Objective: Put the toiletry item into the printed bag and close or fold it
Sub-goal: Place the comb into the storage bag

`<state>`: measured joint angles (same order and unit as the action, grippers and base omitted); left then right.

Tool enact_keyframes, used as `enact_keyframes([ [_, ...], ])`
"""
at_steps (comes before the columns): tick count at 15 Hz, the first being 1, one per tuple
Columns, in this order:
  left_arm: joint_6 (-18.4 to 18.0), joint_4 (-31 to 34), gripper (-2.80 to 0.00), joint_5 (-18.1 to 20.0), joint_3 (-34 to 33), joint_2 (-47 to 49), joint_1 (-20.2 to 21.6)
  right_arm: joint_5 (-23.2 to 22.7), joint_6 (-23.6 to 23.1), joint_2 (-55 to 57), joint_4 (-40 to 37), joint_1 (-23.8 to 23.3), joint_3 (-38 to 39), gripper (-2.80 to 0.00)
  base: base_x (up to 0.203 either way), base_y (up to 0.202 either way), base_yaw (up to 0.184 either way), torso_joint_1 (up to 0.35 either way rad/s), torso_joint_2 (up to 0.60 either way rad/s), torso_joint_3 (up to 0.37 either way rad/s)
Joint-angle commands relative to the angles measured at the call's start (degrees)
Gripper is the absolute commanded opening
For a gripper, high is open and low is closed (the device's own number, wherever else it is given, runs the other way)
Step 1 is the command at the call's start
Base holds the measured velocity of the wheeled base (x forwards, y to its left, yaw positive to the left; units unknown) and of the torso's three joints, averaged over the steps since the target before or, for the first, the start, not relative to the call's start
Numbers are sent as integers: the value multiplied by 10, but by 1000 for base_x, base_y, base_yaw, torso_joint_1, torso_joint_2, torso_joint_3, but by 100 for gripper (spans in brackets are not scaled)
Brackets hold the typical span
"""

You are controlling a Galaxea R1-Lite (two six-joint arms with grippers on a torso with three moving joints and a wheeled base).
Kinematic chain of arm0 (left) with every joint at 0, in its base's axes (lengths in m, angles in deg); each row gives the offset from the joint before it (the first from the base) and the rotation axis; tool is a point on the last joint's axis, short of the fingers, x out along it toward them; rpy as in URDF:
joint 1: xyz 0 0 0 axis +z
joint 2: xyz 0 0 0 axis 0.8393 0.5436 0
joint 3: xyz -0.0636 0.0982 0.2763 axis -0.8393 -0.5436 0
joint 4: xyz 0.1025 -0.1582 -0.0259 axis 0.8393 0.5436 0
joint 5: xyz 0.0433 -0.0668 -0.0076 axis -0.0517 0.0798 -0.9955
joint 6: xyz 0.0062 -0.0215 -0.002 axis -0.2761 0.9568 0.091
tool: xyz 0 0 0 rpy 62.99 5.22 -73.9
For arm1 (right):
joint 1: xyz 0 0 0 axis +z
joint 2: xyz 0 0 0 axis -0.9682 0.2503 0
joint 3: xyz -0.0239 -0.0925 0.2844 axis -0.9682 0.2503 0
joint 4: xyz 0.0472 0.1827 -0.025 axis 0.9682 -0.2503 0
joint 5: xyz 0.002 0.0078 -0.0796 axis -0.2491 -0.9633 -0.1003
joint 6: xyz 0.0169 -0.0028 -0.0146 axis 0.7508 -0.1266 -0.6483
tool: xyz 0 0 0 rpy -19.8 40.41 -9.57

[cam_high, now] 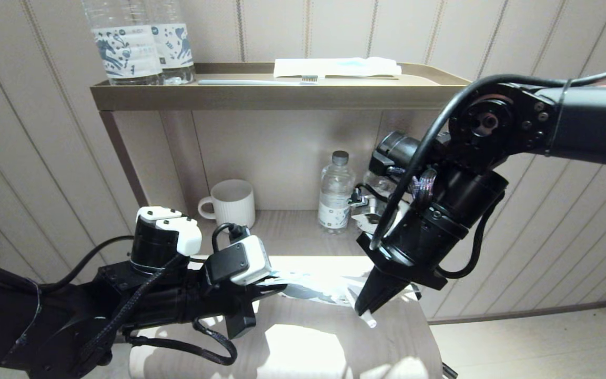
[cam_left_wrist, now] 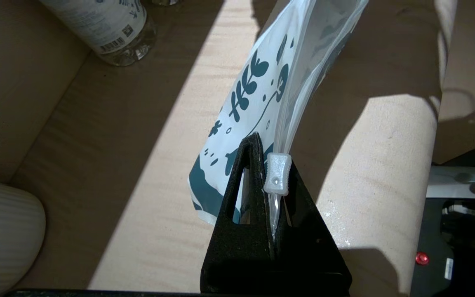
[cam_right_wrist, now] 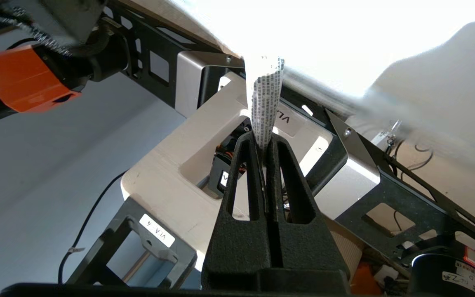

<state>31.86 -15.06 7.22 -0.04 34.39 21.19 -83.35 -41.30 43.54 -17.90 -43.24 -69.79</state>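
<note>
The left gripper (cam_left_wrist: 268,165) has its jaws pressed together on the edge of the bag (cam_left_wrist: 262,95), right at the white zip slider (cam_left_wrist: 277,179). The bag stretches away from the jaws above the sunlit counter (cam_left_wrist: 151,198), its two layers parted slightly along the top edge, with dark blue leaf prints on the near side. In the head view the bag (cam_high: 311,291) lies stretched between the two grippers, just above the counter (cam_high: 303,342), the left gripper (cam_high: 276,287) holding its left end.

The right gripper (cam_high: 367,311) points steeply down at the bag's right end, jaws pinching the toiletry item (cam_right_wrist: 265,103), a slim white strip with fine dark print on it that sticks out beyond the tips. In the head view a short pale end of it (cam_high: 368,319) shows under the tips, beside the bag's right edge; whether it is inside the bag's mouth cannot be told.

Behind the bag, on the back of the counter, stand a ribbed white mug (cam_high: 231,202) and a small water bottle (cam_high: 334,193). On the shelf (cam_high: 261,96) above them are two labelled bottles (cam_high: 137,45), a toothbrush (cam_high: 258,81) and a white packet (cam_high: 337,67).
</note>
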Motion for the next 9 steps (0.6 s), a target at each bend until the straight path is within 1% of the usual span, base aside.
enact_keyframes([
  [1, -2, -3, -280, 2, -1, -2, 0, -2, 1, 15, -4, -1, 0, -280, 0, 0, 0, 0, 0, 0],
  [5, -2, -3, -280, 2, -3, -3, -3, -2, 4, 19, -5, 1, -1, -280, 0, 0, 0, 0, 0, 0],
  [9, -3, -3, -280, 1, -15, -16, -19, -1, 5, 33, -4, -1, -5, -280, 0, 0, 0, 0, 0, 0],
])
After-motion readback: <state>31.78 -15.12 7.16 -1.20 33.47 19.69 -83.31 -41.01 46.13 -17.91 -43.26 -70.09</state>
